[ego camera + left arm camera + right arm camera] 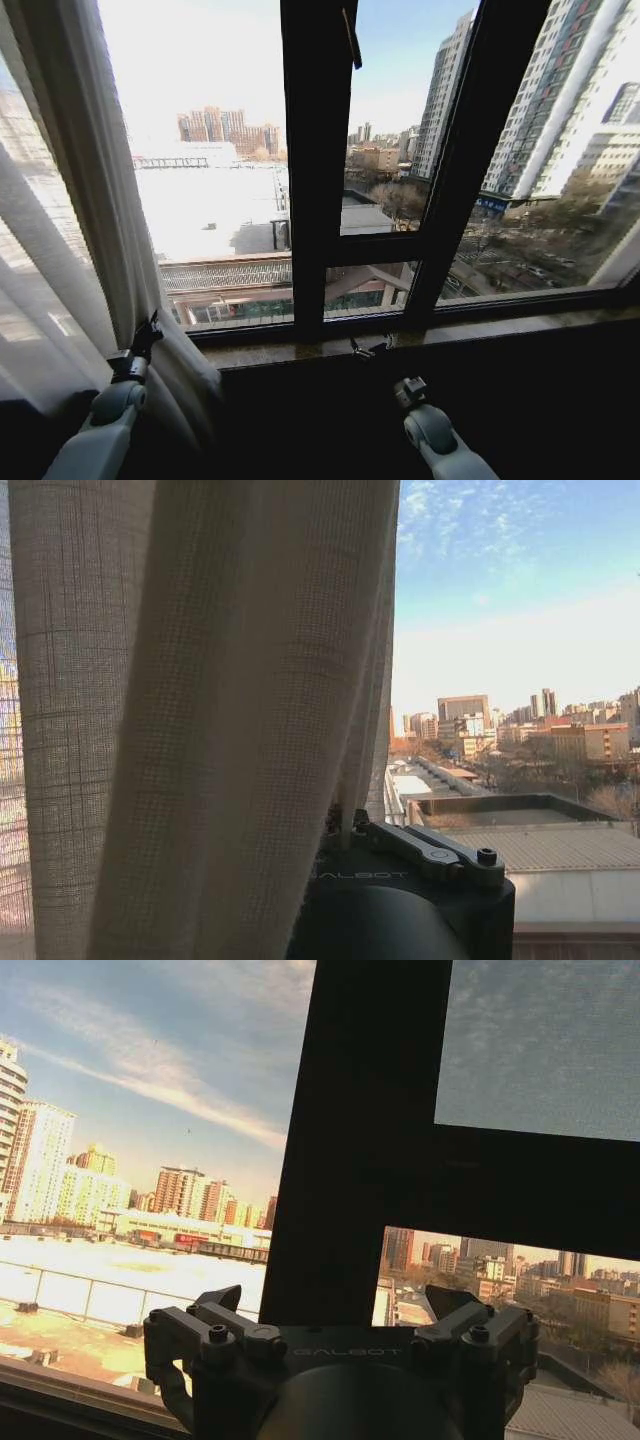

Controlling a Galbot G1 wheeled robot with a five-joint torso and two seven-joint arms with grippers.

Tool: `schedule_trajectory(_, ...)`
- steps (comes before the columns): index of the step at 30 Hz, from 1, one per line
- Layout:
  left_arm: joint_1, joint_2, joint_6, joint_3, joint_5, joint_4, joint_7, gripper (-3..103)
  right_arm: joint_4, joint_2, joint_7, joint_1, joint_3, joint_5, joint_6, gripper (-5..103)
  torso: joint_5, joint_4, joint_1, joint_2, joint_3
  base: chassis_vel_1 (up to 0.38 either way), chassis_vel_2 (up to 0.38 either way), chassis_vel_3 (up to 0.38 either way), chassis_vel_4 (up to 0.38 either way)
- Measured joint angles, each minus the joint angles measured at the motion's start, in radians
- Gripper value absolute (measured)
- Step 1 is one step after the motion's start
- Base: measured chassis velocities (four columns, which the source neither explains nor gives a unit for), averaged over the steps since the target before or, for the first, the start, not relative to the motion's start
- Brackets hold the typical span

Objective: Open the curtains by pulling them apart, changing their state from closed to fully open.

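Note:
The curtains (60, 250) hang as one sheer white pleated panel gathered at the far left of the window. My left gripper (150, 328) is raised against the panel's right edge, low down near the sill. In the left wrist view the fabric (200, 730) drapes over the left gripper (345, 825), whose jaws are drawn together on a fold. My right gripper (370, 348) sits at the sill under the middle window bar, apart from any fabric. It stands open (335, 1300) with nothing between its fingers.
Black window frame bars (318, 150) cross the glass, and one stands close ahead in the right wrist view (370, 1160). A stone sill (480, 325) runs below the window with a dark wall under it. Glass to the right of the panel is uncovered, showing city buildings.

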Motion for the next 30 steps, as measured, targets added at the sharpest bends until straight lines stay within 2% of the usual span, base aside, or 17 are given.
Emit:
schedule_trajectory(8,0.002,-0.001,0.000,0.000,0.001,-0.003,-0.004,0,0.000,0.000,0.000,0.000,0.000,0.000,0.000,100,0.0000,-0.0002,0.000,0.000,0.000,0.375,0.330,-0.380,-0.326)
schedule_trajectory(12,0.003,-0.002,0.000,0.000,0.003,-0.003,-0.006,0,0.000,0.000,0.000,0.000,0.000,0.000,0.000,100,-0.0004,0.0005,0.000,0.000,0.000,0.280,0.260,-0.279,-0.251)
schedule_trajectory(24,0.001,-0.004,0.001,0.002,0.006,0.009,-0.007,0,0.000,0.000,0.000,0.000,0.001,0.000,0.000,100,-0.0001,-0.0009,0.000,0.000,0.000,0.032,0.027,-0.020,-0.040)
schedule_trajectory(30,-0.007,-0.005,-0.003,0.002,0.007,0.022,-0.007,0,0.000,0.000,0.000,0.000,0.001,0.000,0.000,100,-0.0005,0.0001,0.000,0.000,0.000,0.032,0.005,-0.037,-0.009)
